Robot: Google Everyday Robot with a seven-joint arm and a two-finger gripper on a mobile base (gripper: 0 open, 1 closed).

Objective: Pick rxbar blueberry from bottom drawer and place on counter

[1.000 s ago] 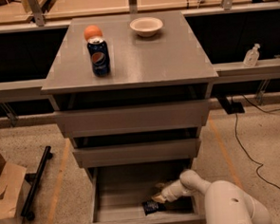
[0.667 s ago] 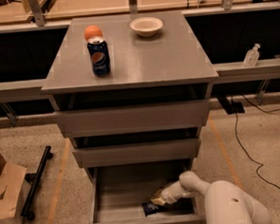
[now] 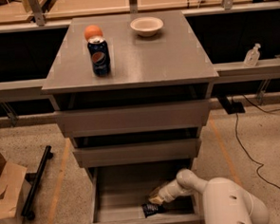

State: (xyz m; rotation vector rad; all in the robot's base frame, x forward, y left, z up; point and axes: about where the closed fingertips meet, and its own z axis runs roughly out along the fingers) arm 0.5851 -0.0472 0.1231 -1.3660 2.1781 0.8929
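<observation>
The bottom drawer (image 3: 107, 192) is pulled open at the foot of the grey cabinet. The rxbar blueberry (image 3: 152, 209), a small dark navy wrapper, lies on the drawer floor near the front right. My gripper (image 3: 156, 199) reaches into the drawer from the right on a white arm (image 3: 221, 204), and its tip is right at the bar's upper edge. The counter (image 3: 155, 51) is the flat grey top of the cabinet.
On the counter stand a blue Pepsi can (image 3: 99, 56), an orange (image 3: 93, 31) behind it and a white bowl (image 3: 146, 26). A cardboard box (image 3: 4, 193) sits on the floor at left. Cables (image 3: 246, 140) run over the floor at right. A sanitiser bottle (image 3: 251, 55) stands on the right ledge.
The gripper has shifted slightly left toward the bar inside the drawer. The bar and the things on the counter have not moved.
</observation>
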